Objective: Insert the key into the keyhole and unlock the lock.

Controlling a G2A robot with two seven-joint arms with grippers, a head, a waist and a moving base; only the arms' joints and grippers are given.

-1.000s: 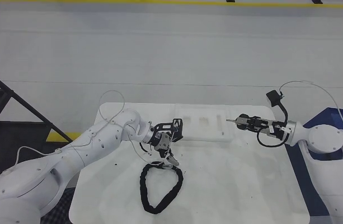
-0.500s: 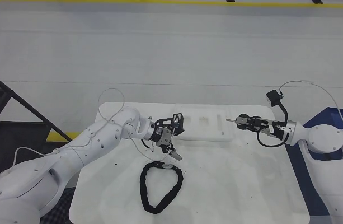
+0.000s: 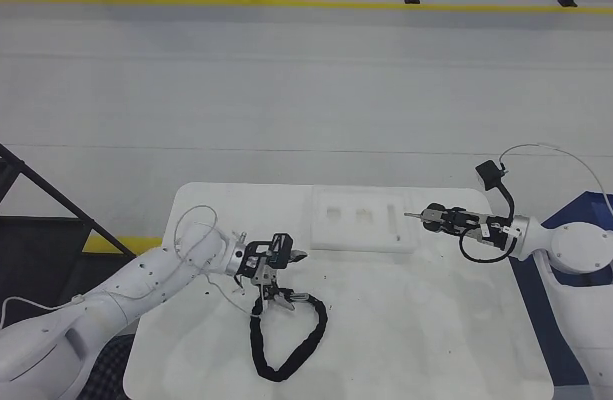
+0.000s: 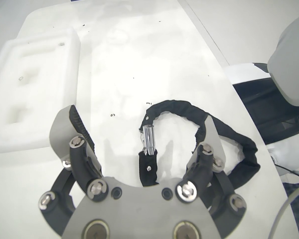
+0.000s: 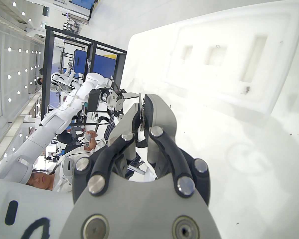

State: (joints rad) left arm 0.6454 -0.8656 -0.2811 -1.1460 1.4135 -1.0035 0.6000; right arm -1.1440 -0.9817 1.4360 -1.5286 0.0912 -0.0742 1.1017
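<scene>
The white bench carries one white foam tray along its far edge, with three recesses cut into it. The tray lies between the two arms, but neither arm touches it.

Nearer the robot, left of the bench's middle, lies one chain lock. It is a loop in a black fabric sleeve, flat on the bench. A short chrome cylinder joins its two ends.

The left gripper hangs low over that cylinder with its jaws released and spread wide, one to each side of the joint. I cannot tell whether they touch the lock. In the left wrist view one finger covers a stretch of the black loop, and the gripper's base cuts off the sleeve's nearest end.

The right gripper is held above the bench by the tray's right end, well apart from the lock, with its jaws clenched on the one key. Only a thin metal tip sticks out past the pads. The keyhole cannot be made out.
</scene>
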